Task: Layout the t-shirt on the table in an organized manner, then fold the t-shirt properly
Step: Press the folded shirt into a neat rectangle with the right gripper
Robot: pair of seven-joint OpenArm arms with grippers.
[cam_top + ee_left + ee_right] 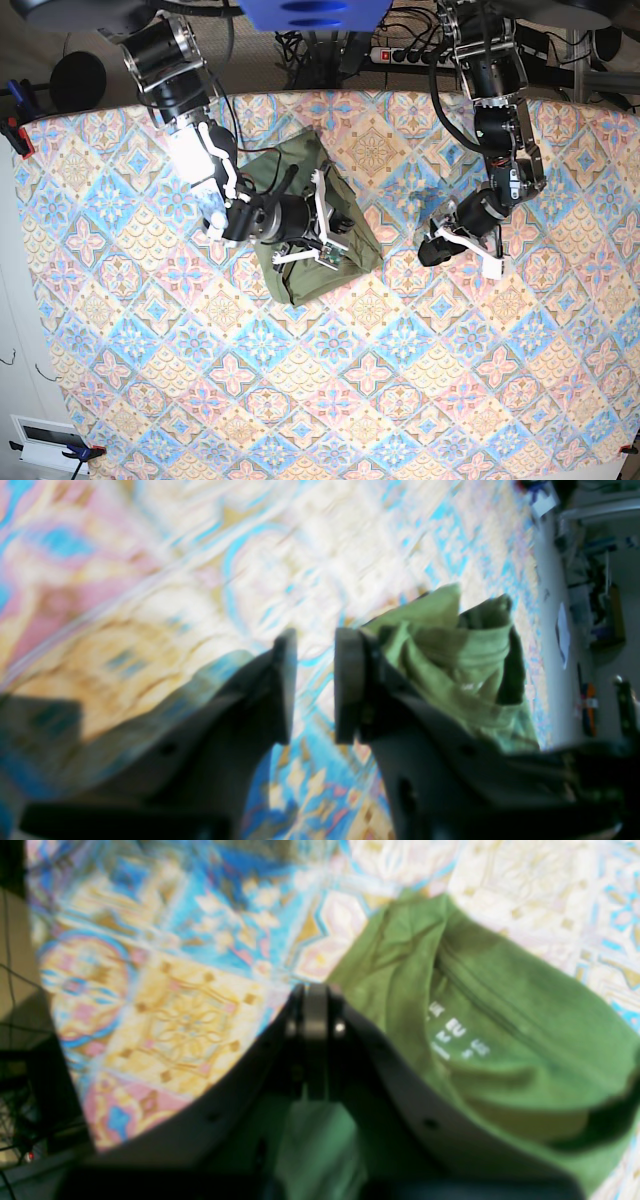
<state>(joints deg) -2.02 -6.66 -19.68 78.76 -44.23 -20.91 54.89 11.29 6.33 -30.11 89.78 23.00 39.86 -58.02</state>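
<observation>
The left gripper (315, 685) has its two dark jaws parted by a narrow gap, and only the patterned cloth of the table (150, 580) shows between them; nothing is gripped. In its wrist view, a bunched fold of the t-shirt (450, 655) rises just beyond the jaw at three o'clock, though motion blur makes it hard to say whether fabric touches that jaw.

The right gripper (315, 1010) has its jaws pressed together with no gap visible. Green fabric lies directly below and to the three o'clock side of the jaws in its wrist view, where the t-shirt (500, 1005) shows its collar and small white size print on the inside of the neck. Whether a thin layer of cloth is pinched between the closed tips cannot be told from this blurred view.

In the base view the t-shirt (310, 225) sits crumpled in a rough heap at about eleven o'clock from the table's middle, not spread flat. The right gripper (325, 215) rests over the heap, its arm reaching in from ten o'clock. The left gripper (460, 245) hangs over bare tablecloth at about two o'clock from the table's (400, 400) middle, well apart from the garment.
</observation>
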